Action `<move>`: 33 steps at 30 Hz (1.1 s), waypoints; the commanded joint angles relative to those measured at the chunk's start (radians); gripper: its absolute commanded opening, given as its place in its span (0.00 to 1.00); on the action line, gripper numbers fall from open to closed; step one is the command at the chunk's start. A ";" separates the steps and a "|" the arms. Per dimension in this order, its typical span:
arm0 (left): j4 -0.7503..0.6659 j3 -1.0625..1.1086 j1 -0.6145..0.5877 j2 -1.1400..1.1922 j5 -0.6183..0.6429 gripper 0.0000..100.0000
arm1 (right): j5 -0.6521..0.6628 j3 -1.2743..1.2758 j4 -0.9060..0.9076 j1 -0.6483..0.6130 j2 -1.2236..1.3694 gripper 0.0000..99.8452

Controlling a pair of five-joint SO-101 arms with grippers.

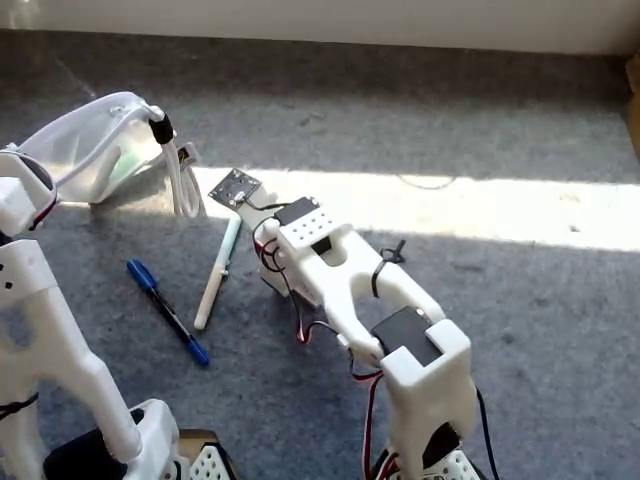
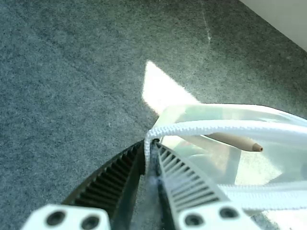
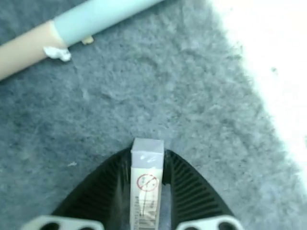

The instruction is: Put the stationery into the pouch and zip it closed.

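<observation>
The high view took in part of the grey carpet [image 1: 520, 330]. The translucent pouch [image 1: 90, 150] was held up at the far left, well apart from two loose pens. A blue pen [image 1: 165, 312] lay slantwise beside a pale pen [image 1: 217, 272], the two close but not touching. The right gripper [image 1: 235, 190] was down at the carpet just right of the pale pen, at the edge of a sunlit band [image 1: 480, 210].

The wrist views gave what that view could not. In the left wrist view, the left gripper [image 2: 151, 148] was pinched tight on the pouch's [image 2: 216, 112] white zipper tape [image 2: 216, 127], with only a slight gap between the ribbed jaws. Through the pouch wall a beige-tipped pen [image 2: 237, 142] lay inside (in the high view only a greenish shape showed there).

The right wrist view showed the right gripper [image 3: 147, 153] clamped on a small white block [image 3: 146, 191] with a printed label (an eraser, by the look of it). It stood upright between the jaws and poked a little beyond them. Farther off in that view, the pale pen [image 3: 96, 14] showed a teal section meeting a beige one.

A white cord loop [image 1: 185, 185] dangled from the pouch's near corner, between the pouch and the right gripper.
</observation>
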 commanded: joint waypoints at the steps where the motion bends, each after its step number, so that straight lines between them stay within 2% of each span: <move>1: -0.021 -0.005 -0.012 -0.016 0.005 0.02 | -0.003 -0.030 0.058 0.018 -0.048 0.00; 5: -0.021 -0.005 -0.008 -0.016 0.005 0.02 | -0.008 -0.024 0.081 0.022 -0.173 0.00; 13: -0.015 -0.004 0.094 -0.016 0.003 0.02 | -0.009 0.062 0.079 0.021 -0.374 0.00; 17: -0.014 -0.004 0.134 -0.016 0.003 0.02 | -0.112 0.071 0.079 0.021 -0.472 0.00; 25: 0.020 -0.008 0.223 -0.036 -0.048 0.02 | -0.226 0.074 0.081 0.022 -0.650 0.00; 29: 0.023 0.015 0.263 -0.104 -0.084 0.02 | -0.235 0.125 0.065 0.024 -0.766 0.00; 33: 0.014 0.073 0.306 -0.177 -0.087 0.02 | -0.252 0.249 -0.047 0.024 -0.932 0.00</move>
